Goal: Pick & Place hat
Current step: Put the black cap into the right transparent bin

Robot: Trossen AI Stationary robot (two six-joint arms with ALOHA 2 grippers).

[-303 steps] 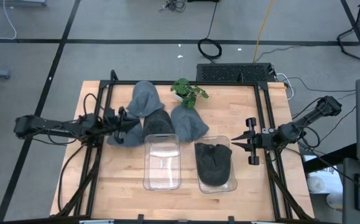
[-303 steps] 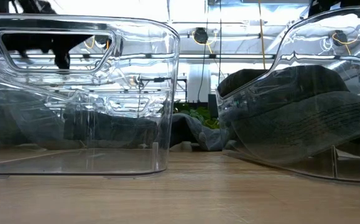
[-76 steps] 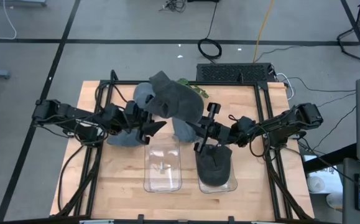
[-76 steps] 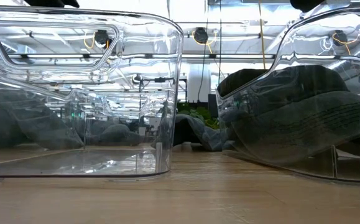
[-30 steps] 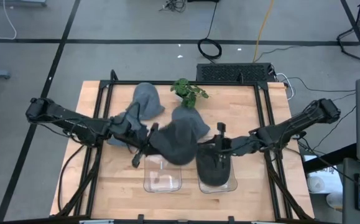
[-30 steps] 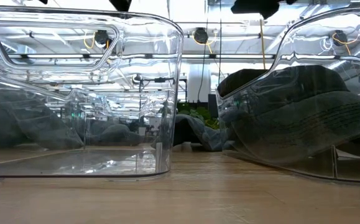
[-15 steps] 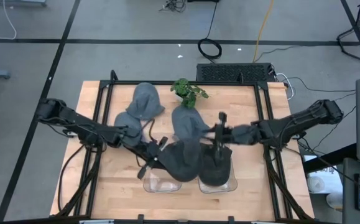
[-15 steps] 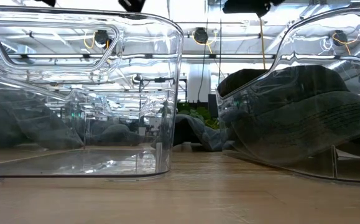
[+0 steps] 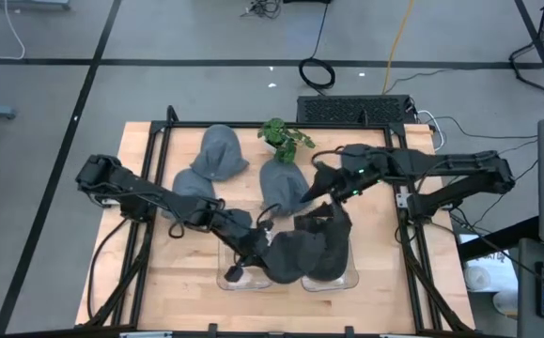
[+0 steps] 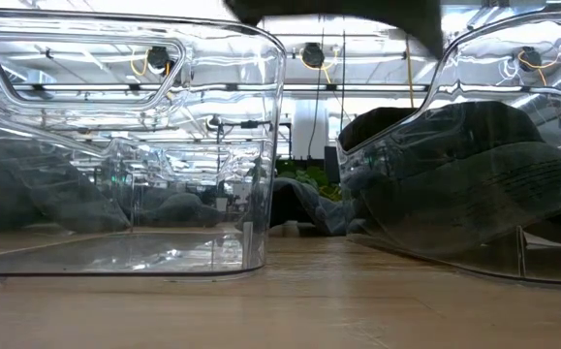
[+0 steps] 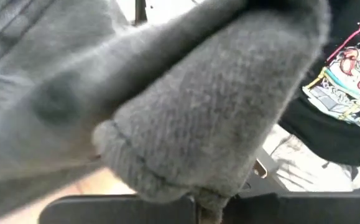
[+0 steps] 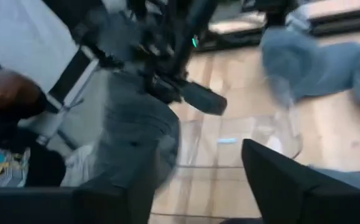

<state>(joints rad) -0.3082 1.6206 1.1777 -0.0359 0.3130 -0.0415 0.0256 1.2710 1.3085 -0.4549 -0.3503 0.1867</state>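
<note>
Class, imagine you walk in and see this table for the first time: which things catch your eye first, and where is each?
The left gripper holds a grey hat above the two clear bins at the table's front. The right bin already contains a dark hat. More grey hats lie behind, beside a small green plant.

Left hand (image 9: 253,255) clamped low; right hand (image 9: 323,183) open, raised.

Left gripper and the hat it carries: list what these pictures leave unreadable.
- Left gripper: in the high view the carried hat covers its fingertips; in the left wrist view grey knit fills the picture.
- Left bin: the hat and the arm cover most of it from above, so its contents stay unclear.
- Low view: only a dark edge of the hat shows, cut off by the top edge.
- Right gripper: right wrist view is motion-blurred.
</note>
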